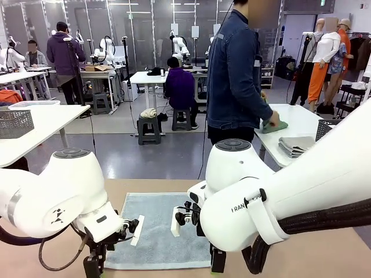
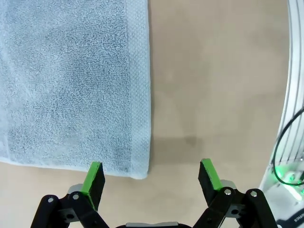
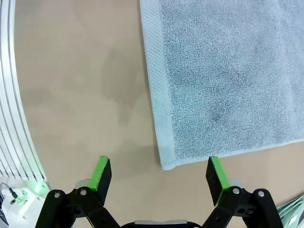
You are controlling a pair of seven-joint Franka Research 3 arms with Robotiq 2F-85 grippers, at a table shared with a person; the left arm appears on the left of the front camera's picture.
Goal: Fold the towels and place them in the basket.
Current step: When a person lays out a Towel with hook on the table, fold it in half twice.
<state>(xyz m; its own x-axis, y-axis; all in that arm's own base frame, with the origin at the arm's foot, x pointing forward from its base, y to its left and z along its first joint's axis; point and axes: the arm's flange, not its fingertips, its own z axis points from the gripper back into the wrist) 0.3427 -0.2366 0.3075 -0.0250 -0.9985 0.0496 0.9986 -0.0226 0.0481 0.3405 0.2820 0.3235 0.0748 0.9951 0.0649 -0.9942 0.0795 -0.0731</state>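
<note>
A pale blue-grey towel [image 1: 156,229] lies flat on the tan table between my two arms. In the left wrist view one near corner of the towel [image 2: 71,80] lies just ahead of my left gripper [image 2: 152,178], which hangs open above it, the corner closer to one finger. The right wrist view shows the other near corner of the towel [image 3: 228,76] below my open right gripper [image 3: 159,175]. Neither gripper holds anything. A mint green towel [image 1: 275,126] lies under a person's hand on the white side table. Part of a dark mesh basket [image 1: 323,128] shows behind my right arm.
The person in a denim jacket [image 1: 235,69] stands at the far side. Folded grey towels [image 1: 295,145] lie on the white table [image 1: 301,119]. Another mesh basket [image 1: 14,123] sits on a table at far left. A pale green cloth edge [image 3: 292,211] shows beside my right gripper.
</note>
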